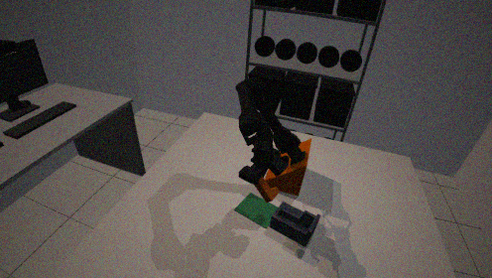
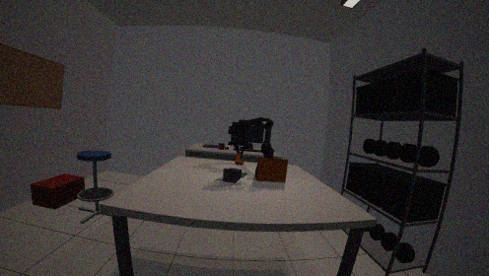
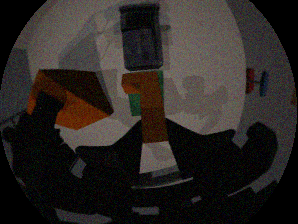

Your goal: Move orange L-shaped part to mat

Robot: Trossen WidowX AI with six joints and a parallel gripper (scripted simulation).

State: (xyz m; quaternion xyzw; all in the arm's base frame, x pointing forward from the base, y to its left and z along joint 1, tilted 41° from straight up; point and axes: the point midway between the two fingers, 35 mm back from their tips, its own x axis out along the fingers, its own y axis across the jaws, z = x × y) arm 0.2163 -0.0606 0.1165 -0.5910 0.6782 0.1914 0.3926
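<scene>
Now carrying: black parallel-jaw gripper [image 1: 268, 174] [image 2: 239, 151] [image 3: 152, 121] pinches orange L-shaped part [image 1: 268, 192] [image 2: 239, 159] [image 3: 153, 107], partly open around it; next, probably level it and lower onto green mat [image 1: 255, 208] [image 3: 135, 106].

Dim, perhaps orange, wedge-like block [image 2: 271, 170].

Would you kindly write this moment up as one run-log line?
jaws: shut on orange L-shaped part | grey tray: pocket vacated | flat green mat: part not yet placed
</scene>
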